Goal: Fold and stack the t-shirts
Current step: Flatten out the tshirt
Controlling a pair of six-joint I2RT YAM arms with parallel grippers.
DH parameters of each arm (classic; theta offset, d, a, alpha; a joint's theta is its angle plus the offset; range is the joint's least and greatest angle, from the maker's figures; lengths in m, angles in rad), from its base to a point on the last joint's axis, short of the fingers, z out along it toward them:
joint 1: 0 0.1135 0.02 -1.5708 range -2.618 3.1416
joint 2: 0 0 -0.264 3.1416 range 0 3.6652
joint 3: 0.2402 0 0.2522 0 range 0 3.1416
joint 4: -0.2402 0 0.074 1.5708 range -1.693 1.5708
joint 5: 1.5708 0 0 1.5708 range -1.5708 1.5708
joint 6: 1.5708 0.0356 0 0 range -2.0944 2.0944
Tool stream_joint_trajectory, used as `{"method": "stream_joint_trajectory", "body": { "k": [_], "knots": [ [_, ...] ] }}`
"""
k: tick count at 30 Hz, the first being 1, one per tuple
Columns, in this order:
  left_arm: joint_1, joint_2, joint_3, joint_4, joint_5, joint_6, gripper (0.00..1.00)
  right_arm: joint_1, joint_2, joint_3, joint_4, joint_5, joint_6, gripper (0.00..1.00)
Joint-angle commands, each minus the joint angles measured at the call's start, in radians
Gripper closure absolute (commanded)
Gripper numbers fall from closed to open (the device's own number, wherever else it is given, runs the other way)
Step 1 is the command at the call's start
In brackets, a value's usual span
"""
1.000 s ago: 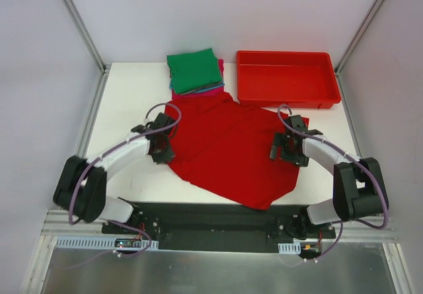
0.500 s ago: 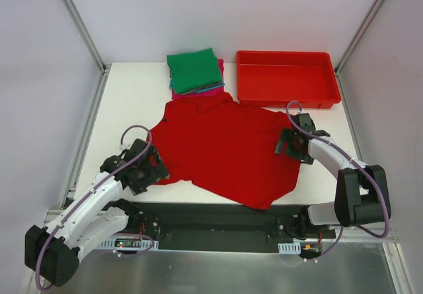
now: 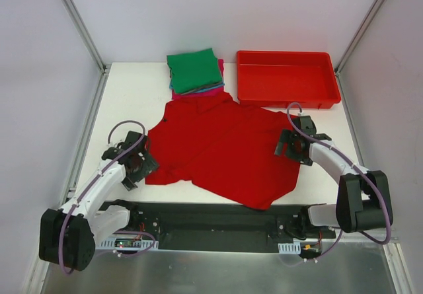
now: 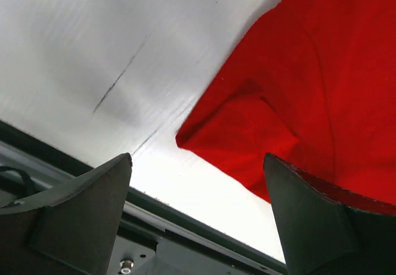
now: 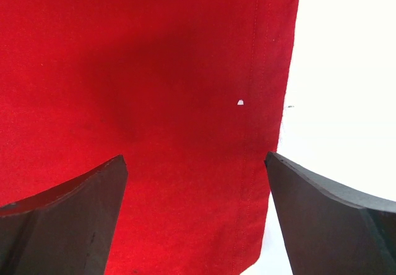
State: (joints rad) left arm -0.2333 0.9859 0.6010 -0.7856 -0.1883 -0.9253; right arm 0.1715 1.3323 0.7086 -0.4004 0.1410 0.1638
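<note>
Red t-shirt [image 3: 225,148] lies spread flat in the middle of the bench [image 3: 132,102], not folded. The folded stack [image 3: 193,71], green on top, sits at its collar: one shirt left. Left gripper [image 3: 137,165] gapes empty by the sleeve; right gripper [image 3: 294,146] gapes over the hem. A second ago the left gripper sat further in and the sleeve was bunched; now the sleeve is drawn outward.

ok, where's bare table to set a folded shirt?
Free: table left of the folded stack and red shirt, beyond the left gripper. Narrow strip below the bin, shared with the right gripper. Crowded: far centre, stack meeting shirt, bin alongside.
</note>
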Motion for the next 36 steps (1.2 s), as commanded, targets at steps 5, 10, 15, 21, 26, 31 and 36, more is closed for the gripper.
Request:
{"method": "stream_joint_trajectory", "body": {
  "k": [5,10,15,21,26,31,36],
  "knots": [
    [0.026,0.131,-0.061,0.152,0.038,0.017,0.28,-0.001,-0.036,-0.008,0.008,-0.017,-0.01,0.04],
    [0.028,0.246,-0.061,0.197,0.085,0.029,0.63,-0.003,-0.039,-0.008,0.005,-0.017,-0.009,0.04],
    [0.028,0.269,-0.073,0.229,0.081,0.042,0.97,-0.003,-0.004,0.02,0.009,0.009,-0.02,0.04],
    [0.028,0.296,-0.056,0.315,0.167,0.097,1.0,-0.01,0.134,0.115,0.02,0.032,-0.033,0.04],
    [0.028,0.278,-0.043,0.364,0.219,0.118,1.0,-0.018,0.295,0.27,0.043,0.014,-0.044,0.04],
    [0.028,0.228,-0.036,0.365,0.202,0.125,1.0,-0.017,0.312,0.373,0.002,-0.004,-0.069,0.03],
    [0.028,0.204,-0.038,0.367,0.181,0.129,1.0,-0.017,0.095,0.255,-0.087,0.043,-0.043,0.04]
  ]
}}
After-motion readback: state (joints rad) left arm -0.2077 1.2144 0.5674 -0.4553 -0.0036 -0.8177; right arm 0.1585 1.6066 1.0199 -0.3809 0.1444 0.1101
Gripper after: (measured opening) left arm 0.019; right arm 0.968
